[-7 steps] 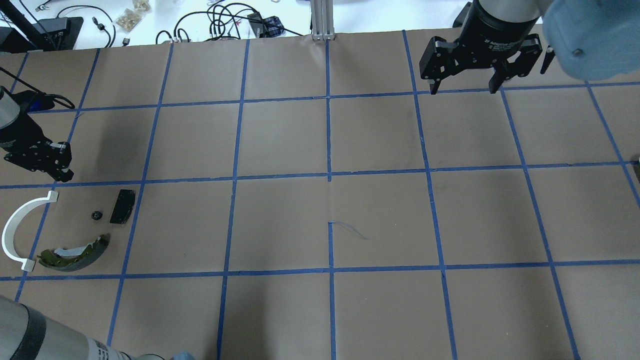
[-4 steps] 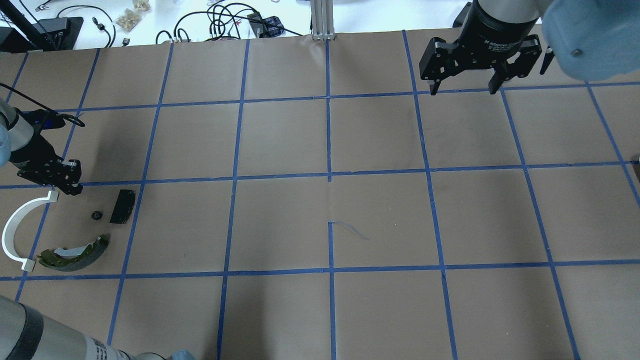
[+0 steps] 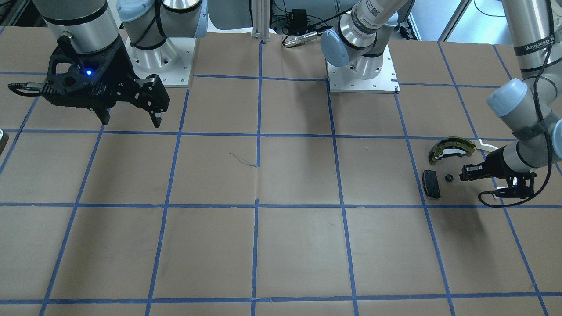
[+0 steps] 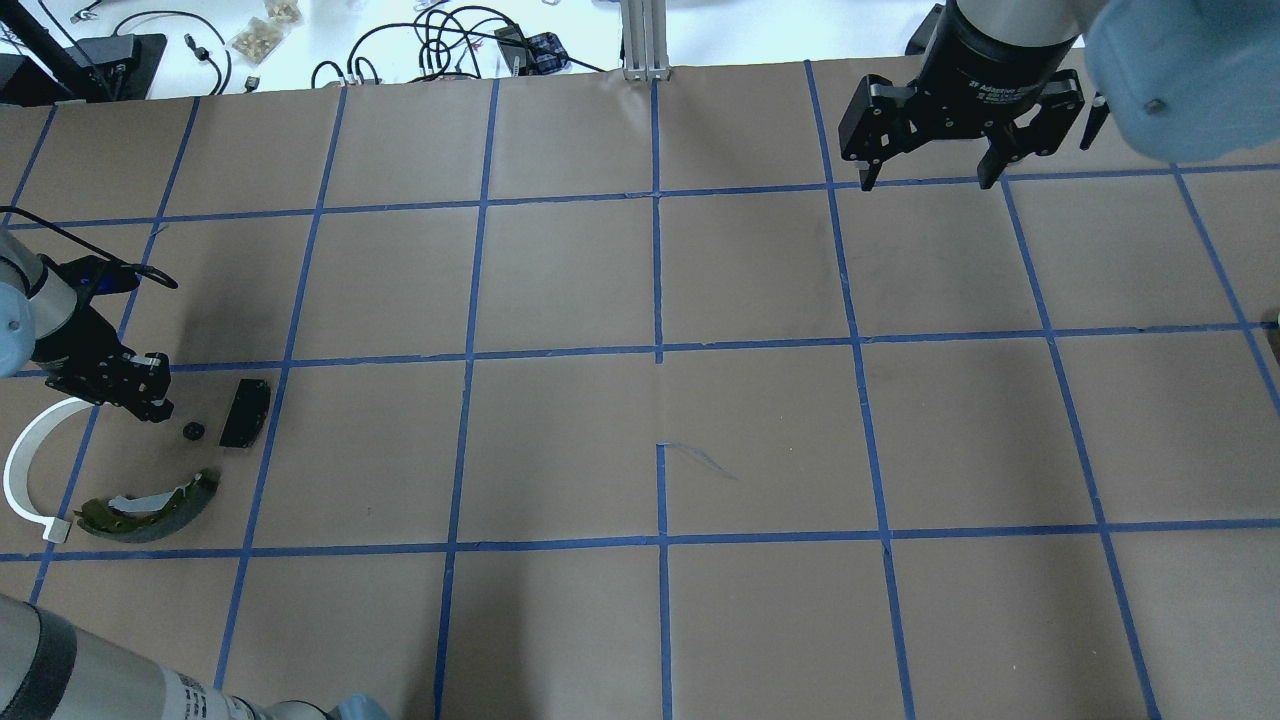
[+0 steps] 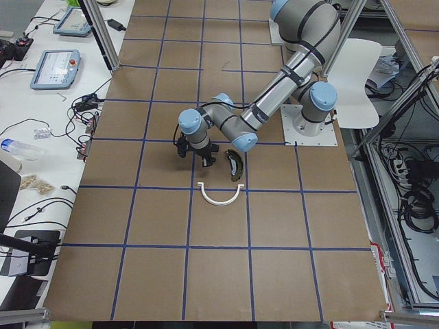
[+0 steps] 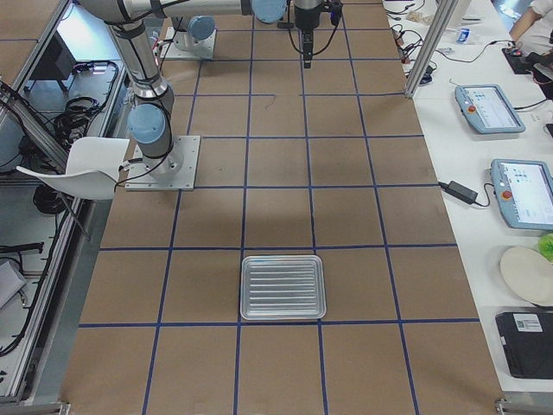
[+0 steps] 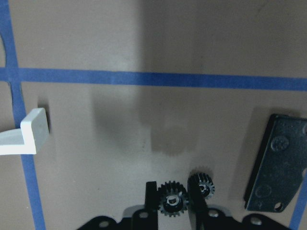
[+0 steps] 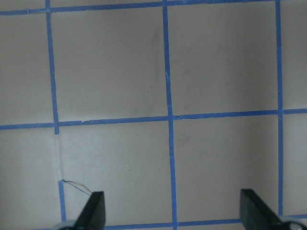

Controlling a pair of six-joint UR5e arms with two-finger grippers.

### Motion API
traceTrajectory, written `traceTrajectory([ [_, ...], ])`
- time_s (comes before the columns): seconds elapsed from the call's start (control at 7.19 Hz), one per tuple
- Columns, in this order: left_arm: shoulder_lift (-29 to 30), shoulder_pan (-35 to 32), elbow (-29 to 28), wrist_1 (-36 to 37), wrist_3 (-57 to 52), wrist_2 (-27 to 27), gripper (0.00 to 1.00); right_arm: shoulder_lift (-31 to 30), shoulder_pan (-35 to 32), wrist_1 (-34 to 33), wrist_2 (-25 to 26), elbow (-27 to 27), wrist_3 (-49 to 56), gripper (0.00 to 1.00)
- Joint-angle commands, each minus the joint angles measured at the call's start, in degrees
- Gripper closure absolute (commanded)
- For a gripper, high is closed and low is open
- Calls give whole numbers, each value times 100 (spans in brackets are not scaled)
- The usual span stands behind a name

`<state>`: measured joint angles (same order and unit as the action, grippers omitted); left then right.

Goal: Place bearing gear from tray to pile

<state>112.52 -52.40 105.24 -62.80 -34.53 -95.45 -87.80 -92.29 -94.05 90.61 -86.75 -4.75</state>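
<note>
My left gripper [image 7: 173, 192] is shut on a small black bearing gear [image 7: 172, 203], held low over the paper. A second black gear [image 7: 201, 184] lies on the table just beside it. In the overhead view the left gripper [image 4: 152, 398] sits at the pile's far edge, next to that loose gear [image 4: 193, 431], the dark grey pad [image 4: 245, 412], the olive-gold brake shoe [image 4: 150, 500] and the white arc [image 4: 18, 470]. The held gear is hidden there. My right gripper [image 4: 927, 178] is open and empty at the far right. The metal tray [image 6: 282, 287] looks empty.
The table is brown paper with a blue tape grid. Cables and boxes lie beyond its far edge [image 4: 450, 45]. Both arm bases [image 3: 362, 72] stand at the robot's side. The front view also shows the pad [image 3: 431, 184] and the brake shoe [image 3: 452, 147].
My left gripper has moved toward the pile, nearer and a little to the right in the overhead view, and now covers the white arc's upper end. The right arm has not moved.
</note>
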Motion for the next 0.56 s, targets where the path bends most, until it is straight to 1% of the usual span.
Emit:
traceTrajectory([
  [0.0,15,19,57,-4,-19,0,100,0,0,18,0,0,0,0],
  [0.42,24,19,206,66,7,0,100,8,0,19,9,0,0,0],
])
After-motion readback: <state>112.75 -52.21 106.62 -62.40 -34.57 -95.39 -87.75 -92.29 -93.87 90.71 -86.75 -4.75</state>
